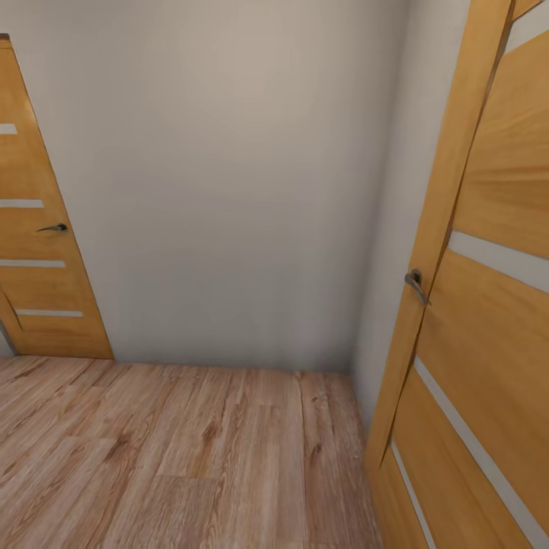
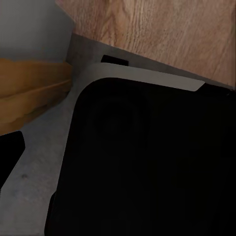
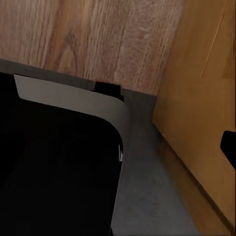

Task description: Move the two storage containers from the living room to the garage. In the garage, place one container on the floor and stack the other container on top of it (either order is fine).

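Observation:
The two storage containers are out of view, and so is the garage. I face a corner of plain beige wall point(image 1: 229, 191) over a light wood-plank floor point(image 1: 168, 457). In the left wrist view one dark fingertip point(image 2: 10, 157) sits at the picture's edge, with a piece of wooden door just above it. A dark fingertip point(image 3: 229, 147) likewise shows at the edge of the right wrist view, next to a wooden door. Both wrist cameras look down at my own black and grey base point(image 2: 147, 162) point(image 3: 49, 162).
A wooden door point(image 1: 488, 305) with a metal handle point(image 1: 415, 286) stands close on the right, shut in the right-hand wall. Another wooden door point(image 1: 38, 259) with a handle point(image 1: 55, 227) is shut in the wall at far left. The wall closes off the way ahead.

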You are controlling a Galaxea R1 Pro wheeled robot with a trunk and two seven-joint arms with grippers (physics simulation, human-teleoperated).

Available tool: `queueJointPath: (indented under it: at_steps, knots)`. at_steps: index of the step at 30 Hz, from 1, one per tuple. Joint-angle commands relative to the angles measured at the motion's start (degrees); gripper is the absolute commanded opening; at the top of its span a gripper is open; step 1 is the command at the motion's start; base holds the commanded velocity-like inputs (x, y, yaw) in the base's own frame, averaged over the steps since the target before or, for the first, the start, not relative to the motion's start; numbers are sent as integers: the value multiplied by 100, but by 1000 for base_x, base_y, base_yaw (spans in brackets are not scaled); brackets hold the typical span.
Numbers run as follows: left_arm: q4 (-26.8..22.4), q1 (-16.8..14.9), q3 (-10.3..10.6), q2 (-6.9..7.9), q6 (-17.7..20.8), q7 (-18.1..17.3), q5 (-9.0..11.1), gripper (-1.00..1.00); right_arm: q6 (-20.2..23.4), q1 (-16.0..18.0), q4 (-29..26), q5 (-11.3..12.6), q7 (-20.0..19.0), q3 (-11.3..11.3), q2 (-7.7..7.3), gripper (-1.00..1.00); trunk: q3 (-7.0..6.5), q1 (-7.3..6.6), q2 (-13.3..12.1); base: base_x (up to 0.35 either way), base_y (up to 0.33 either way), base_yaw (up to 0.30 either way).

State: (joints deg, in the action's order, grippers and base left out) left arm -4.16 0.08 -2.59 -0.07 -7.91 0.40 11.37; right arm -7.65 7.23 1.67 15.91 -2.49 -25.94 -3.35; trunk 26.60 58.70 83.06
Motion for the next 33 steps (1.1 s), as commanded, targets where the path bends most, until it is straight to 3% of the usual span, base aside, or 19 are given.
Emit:
queueJointPath:
  at_steps: [1, 13, 33]
  knots:
    - [-5, 1, -23, -1, -9, 4, 6, 100, -33, 7, 18, 60, -22, -43, 3, 100, 5, 3, 2, 315, 0, 0]
    - [-5, 1, -22, -1, -9, 4, 6, 100, -37, 7, 18, 62, -14, -49, 3, 100, 5, 3, 2, 237, 0, 0]
    - [-14, 1, -31, -1, -11, 22, 5, 100, -35, 7, 18, 62, -14, -52, 1, 100, 5, 3, 2, 10, -22, 0]
